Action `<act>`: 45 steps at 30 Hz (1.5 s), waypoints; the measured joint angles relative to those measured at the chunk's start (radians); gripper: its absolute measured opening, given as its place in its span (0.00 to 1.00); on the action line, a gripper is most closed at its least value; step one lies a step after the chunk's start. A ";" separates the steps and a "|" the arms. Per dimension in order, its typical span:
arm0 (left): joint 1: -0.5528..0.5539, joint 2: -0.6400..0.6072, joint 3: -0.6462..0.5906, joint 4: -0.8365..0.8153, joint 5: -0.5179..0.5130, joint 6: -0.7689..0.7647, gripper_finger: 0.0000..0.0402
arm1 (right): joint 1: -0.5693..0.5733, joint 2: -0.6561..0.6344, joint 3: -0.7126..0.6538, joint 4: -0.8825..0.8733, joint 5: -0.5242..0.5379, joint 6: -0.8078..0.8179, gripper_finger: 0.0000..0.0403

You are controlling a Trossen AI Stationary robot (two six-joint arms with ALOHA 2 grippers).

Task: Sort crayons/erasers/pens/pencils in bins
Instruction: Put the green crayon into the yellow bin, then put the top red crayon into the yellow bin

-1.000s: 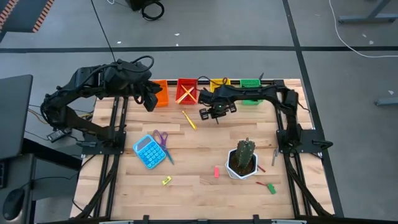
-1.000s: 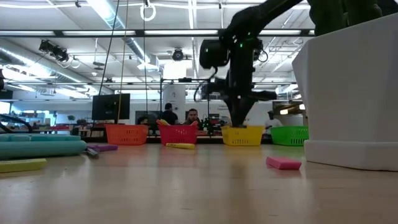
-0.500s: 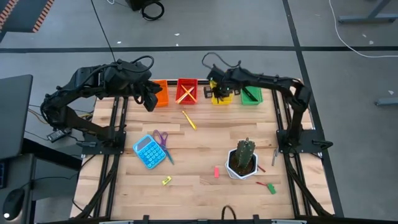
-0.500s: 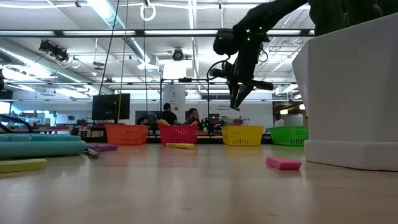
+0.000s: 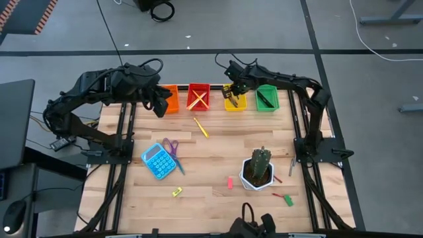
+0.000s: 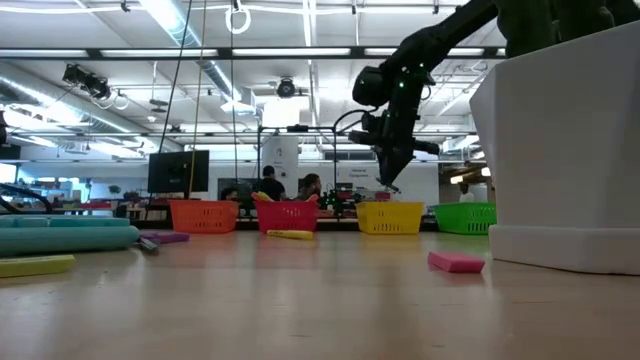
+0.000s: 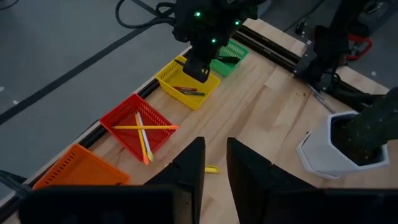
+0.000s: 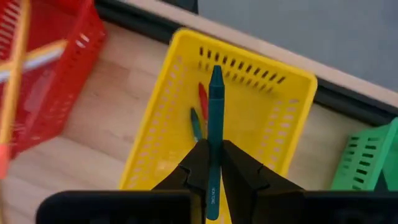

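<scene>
My right gripper [image 5: 232,90] hovers over the yellow bin [image 5: 234,100] at the table's far edge, shut on a teal crayon [image 8: 215,118]. The low view shows it [image 6: 388,178] well above the yellow bin [image 6: 390,217]. A red and a green crayon [image 8: 200,109] lie on that bin's floor. The orange bin [image 5: 170,99], the red bin [image 5: 198,96] with crossed yellow pencils, and the green bin [image 5: 266,98] stand in the same row. My left gripper [image 5: 158,106] waits by the orange bin, slightly open and empty. My right gripper pinches the teal crayon's rear part [image 8: 212,163] between its two fingers, and the crayon lies along the fingers. The pointed end [image 8: 216,73] sticks out past the fingertips, down toward the yellow bin. The crayon is lifted clear of the bin.
On the table lie a yellow stick [image 5: 201,127], a blue calculator [image 5: 157,160], purple scissors [image 5: 172,149], a pink eraser [image 5: 230,182], a yellow-green eraser [image 5: 177,192] and a green eraser [image 5: 289,200]. The white cactus pot [image 5: 259,170] stands right of centre. People sit in the room beyond.
My right gripper has risen from the table and gone toward the far edge with the teal crayon, from in front of the bins to above the yellow bin. The crayon is lifted clear.
</scene>
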 joint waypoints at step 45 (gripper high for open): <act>0.000 0.000 0.000 -0.001 -0.048 -0.152 0.18 | 0.015 0.039 -0.001 -0.029 -0.038 -0.088 0.17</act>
